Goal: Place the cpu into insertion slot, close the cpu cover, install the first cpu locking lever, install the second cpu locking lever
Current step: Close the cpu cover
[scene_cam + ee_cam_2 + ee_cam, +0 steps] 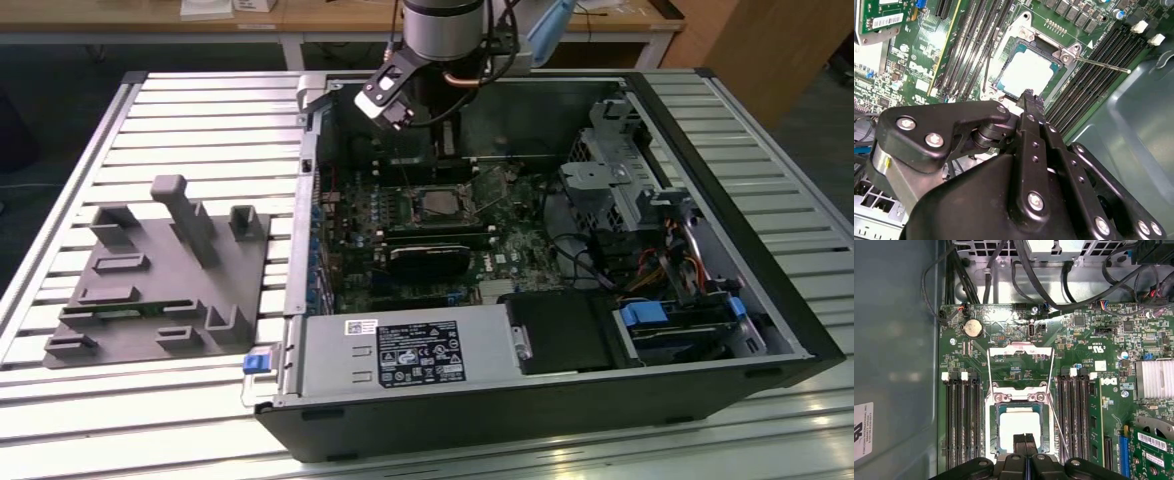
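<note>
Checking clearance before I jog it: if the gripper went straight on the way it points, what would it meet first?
Probably the cpu, lying uncovered in the insertion slot with the cpu cover swung open. The gripper points down at its edge; the gap is hard to judge.

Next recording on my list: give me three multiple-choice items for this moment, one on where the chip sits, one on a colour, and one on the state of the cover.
1. Where is the chip?
A. In the socket on the circuit board
B. On the grey tray
C. On the table

2. What colour is the circuit board?
A. Red
B. Blue
C. Green

3. How does the cover stand?
A. Shut down over the chip
B. Swung open, away from the chip
C. Taken out of the case

Answers:
1. A: in both wrist views the pale square top lies inside the socket's dark frame.
2. C: the board around the socket is green.
3. B: the chip's top is bare, and in the first wrist view the silvery frame stands beyond the socket.
</note>
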You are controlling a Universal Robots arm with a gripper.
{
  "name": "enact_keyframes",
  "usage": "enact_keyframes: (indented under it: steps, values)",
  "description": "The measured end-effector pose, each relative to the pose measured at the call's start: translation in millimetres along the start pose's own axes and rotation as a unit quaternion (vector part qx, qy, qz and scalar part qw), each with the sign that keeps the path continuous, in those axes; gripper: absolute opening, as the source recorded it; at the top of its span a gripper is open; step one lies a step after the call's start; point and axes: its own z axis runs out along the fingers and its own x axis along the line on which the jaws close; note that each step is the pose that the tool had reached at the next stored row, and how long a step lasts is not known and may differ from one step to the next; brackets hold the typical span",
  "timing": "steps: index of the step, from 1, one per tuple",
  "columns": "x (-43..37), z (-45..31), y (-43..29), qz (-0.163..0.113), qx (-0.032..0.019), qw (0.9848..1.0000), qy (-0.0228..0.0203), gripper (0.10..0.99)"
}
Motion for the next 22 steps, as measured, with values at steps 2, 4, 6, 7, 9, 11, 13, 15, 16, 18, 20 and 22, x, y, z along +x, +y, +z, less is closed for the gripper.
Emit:
enact_keyframes:
  steps: [2, 4, 6, 7, 9, 11, 13, 15, 16, 18, 20, 22]
  values:
    - [0.0, 0.0, 1.0, 0.000, 0.0001, 1.0000, -0.0001, 0.106]
    - [0.1, 0.2, 3.3, 0.000, 0.0000, 1.0000, -0.0001, 0.106]
    - [0.3, 0.5, 6.2, 0.000, 0.0000, 1.0000, 0.0000, 0.106]
    - [0.4, 0.6, 7.8, 0.000, 0.0000, 1.0000, -0.0001, 0.106]
    - [0.5, 1.0, 11.6, 0.000, 0.0000, 1.0000, 0.0000, 0.106]
    - [0.7, 1.3, 15.7, 0.000, 0.0001, 1.0000, 0.0000, 0.106]
    - [1.0, 1.8, 21.1, 0.000, 0.0002, 1.0000, 0.0000, 0.106]
    - [1.3, 2.3, 27.3, 0.000, 0.0004, 1.0000, 0.0000, 0.106]
    - [1.4, 2.6, 30.5, 0.000, 0.0004, 1.0000, 0.0000, 0.106]
    - [1.7, 3.1, 36.8, 0.000, 0.0006, 1.0000, 0.0000, 0.106]
    - [2.0, 3.6, 43.0, 0.000, 0.0008, 1.0000, -0.0001, 0.106]
    - [2.3, 4.2, 49.7, 0.000, 0.0009, 1.0000, -0.0001, 0.106]
